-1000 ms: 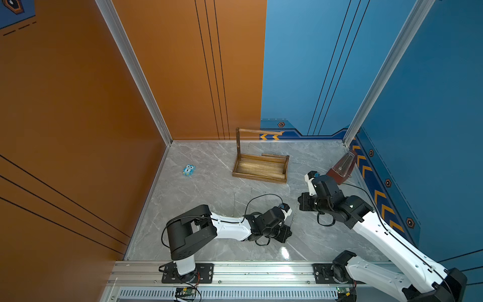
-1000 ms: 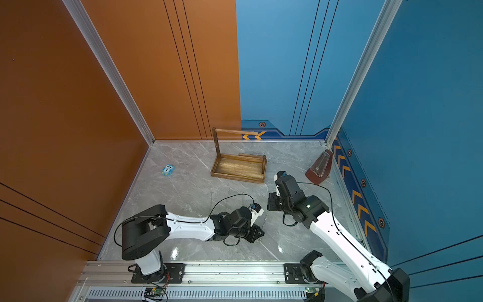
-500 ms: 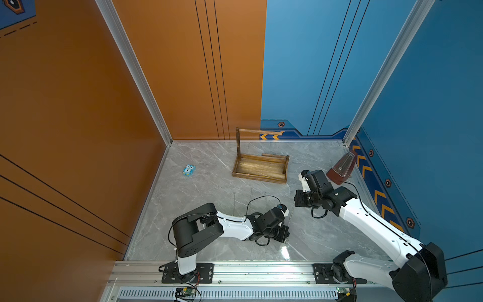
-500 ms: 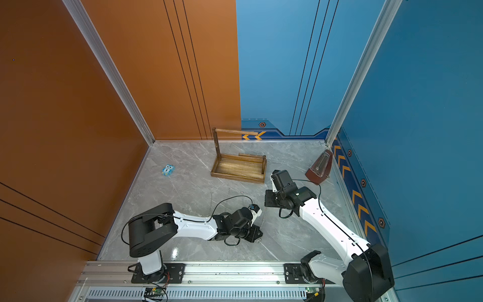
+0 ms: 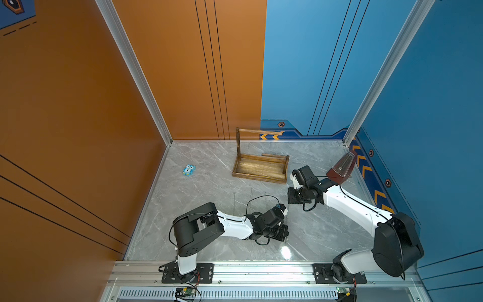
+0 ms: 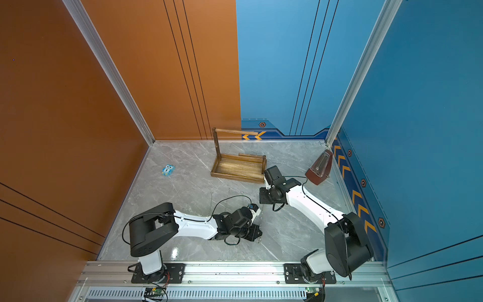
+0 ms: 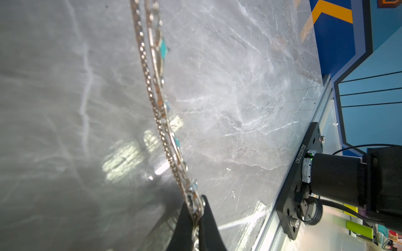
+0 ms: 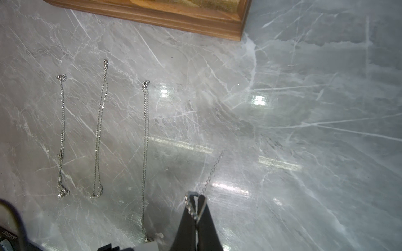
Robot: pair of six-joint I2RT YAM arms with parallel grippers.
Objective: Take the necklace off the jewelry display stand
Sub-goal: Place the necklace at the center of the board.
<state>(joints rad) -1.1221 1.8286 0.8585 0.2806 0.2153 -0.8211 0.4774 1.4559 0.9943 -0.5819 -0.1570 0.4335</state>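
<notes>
The brown wooden jewelry display stand (image 5: 261, 168) (image 6: 239, 168) stands at the back of the marble table, and no chain shows on its top rod (image 5: 258, 131). My left gripper (image 7: 196, 208) (image 5: 284, 233) is shut on a silver necklace (image 7: 159, 113) set with turquoise stones. That necklace stretches away over the table. My right gripper (image 8: 195, 202) (image 5: 291, 200) is shut on a fine silver chain end (image 8: 212, 171), just in front of the stand's tray corner (image 8: 174, 17). Whether both grippers hold the same necklace I cannot tell.
Three other silver necklaces (image 8: 62, 134) (image 8: 100, 130) (image 8: 145, 141) lie straight and side by side in front of the stand. A blue owl toy (image 5: 188, 170) sits at the left. A dark red metronome (image 5: 342, 168) stands by the right wall. The right arm's base (image 7: 304, 173) is nearby.
The right gripper has shifted left, closer to the stand's tray, while its elbow swung back towards the base. The left gripper has stayed in nearly the same place. Both stayed shut.
</notes>
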